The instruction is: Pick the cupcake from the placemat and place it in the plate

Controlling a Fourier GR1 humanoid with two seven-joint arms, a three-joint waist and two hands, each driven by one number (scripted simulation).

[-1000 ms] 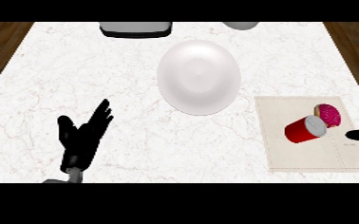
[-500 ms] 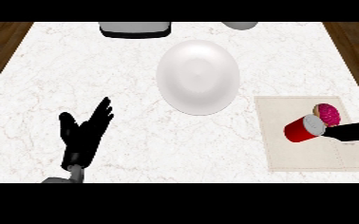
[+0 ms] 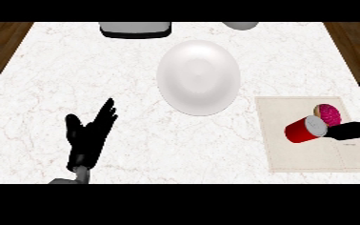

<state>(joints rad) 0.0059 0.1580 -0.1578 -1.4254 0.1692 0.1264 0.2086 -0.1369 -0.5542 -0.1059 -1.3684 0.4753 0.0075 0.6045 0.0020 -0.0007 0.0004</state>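
Your right hand (image 3: 346,131) enters at the right edge, touching the red can (image 3: 305,128) on the placemat (image 3: 304,159); you cannot tell its finger state. The pink cupcake (image 3: 328,114) lies just behind the can. The white plate (image 3: 199,76) sits apart, left. Your left hand (image 3: 90,137) rests open, lower left.

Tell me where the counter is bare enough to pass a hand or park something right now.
Bare marble lies between the left hand and the plate, and along the far-left counter. The placemat has free space at its near half. Its far-right corner is crowded: cupcake, red can and right hand bunch there.
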